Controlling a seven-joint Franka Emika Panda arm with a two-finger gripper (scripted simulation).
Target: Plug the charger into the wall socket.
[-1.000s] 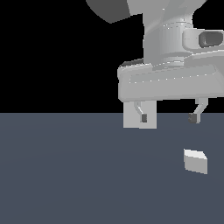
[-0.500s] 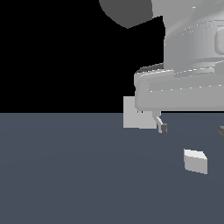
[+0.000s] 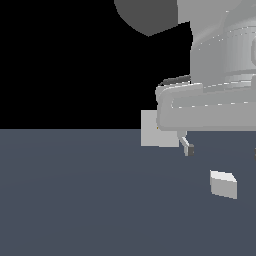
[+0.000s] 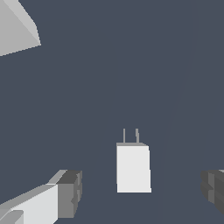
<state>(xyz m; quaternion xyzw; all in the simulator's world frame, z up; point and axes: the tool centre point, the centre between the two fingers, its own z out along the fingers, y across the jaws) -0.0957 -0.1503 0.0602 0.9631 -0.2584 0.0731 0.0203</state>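
Note:
The charger (image 3: 223, 184) is a small light grey block lying on the dark floor at the exterior view's right. In the wrist view the charger (image 4: 133, 168) shows two thin prongs pointing toward the top of the picture. My gripper (image 3: 222, 150) hangs open above it, with one fingertip (image 3: 188, 148) showing and the other at the frame's right edge. Seen from the wrist, the gripper (image 4: 142, 190) has its fingers (image 4: 70, 192) spread wide on either side of the block, not touching it. The wall socket (image 3: 150, 129) stands upright behind, partly hidden by my hand; a corner of the wall socket (image 4: 15, 26) shows in the wrist view.
The dark grey floor (image 3: 75, 200) stretches across the lower half of the exterior view. My arm's large body (image 3: 220, 75) fills the upper right.
My gripper has moved toward the exterior view's right and nearer the camera, from in front of the socket to above the charger. The charger and socket have not moved.

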